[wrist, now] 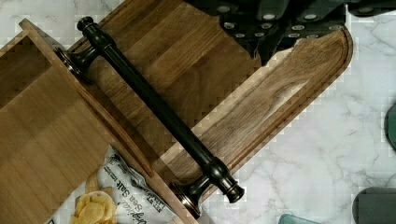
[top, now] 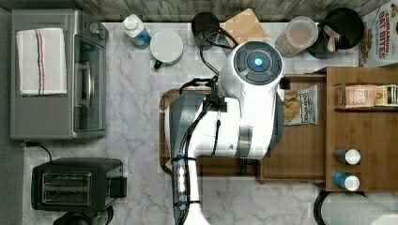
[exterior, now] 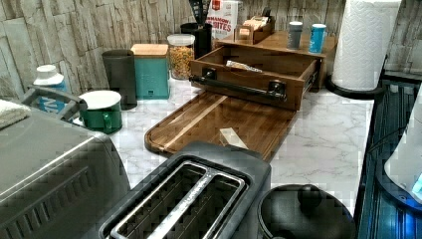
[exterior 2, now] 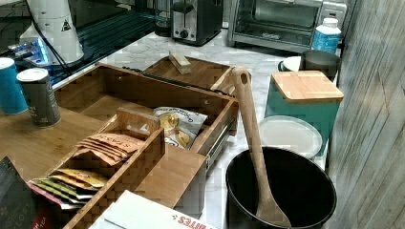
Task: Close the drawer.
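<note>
As drawer [wrist: 46, 135] stands open, arm [top: 248, 103] hovers above handle [wrist: 159, 112] (wrist downward).

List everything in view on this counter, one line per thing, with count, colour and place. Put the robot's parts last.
drawer: 1, medium-brown wood with black bar handle, pulled open from the cabinet
chip bag: 1, white, inside the drawer
serving tray: 1, dark wood, on the marble in front of the drawer
wooden block: 1, light wood, on the tray
toaster: 1, black, the top view's lower left
toaster oven: 1, silver, towel on top
mug: 1, green
canister: 1, teal, wooden lid
paper towel roll: 1, white
pot: 1, black, holding a wooden spoon
robot arm: 1, white, above the drawer's front
</note>
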Controlling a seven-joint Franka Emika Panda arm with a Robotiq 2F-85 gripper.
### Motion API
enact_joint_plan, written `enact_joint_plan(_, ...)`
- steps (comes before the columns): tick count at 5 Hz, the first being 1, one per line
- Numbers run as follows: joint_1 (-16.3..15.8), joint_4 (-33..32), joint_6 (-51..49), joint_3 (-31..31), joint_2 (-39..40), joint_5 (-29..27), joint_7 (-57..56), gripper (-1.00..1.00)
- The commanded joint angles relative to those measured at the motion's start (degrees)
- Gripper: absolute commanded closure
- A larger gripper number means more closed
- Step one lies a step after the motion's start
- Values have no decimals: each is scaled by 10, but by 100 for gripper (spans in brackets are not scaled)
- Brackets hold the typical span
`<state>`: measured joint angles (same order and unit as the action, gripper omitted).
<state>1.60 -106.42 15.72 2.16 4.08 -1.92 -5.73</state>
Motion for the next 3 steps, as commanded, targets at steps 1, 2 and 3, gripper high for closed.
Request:
enact_joint_plan(1,1,-6,0,-1,0,-2,0,100)
enact_joint_plan(2,-3,-47,27,-9,-7,-18,-55,100)
enact_joint_plan(3,-19,-125,107,-25,-29,26,-147,100)
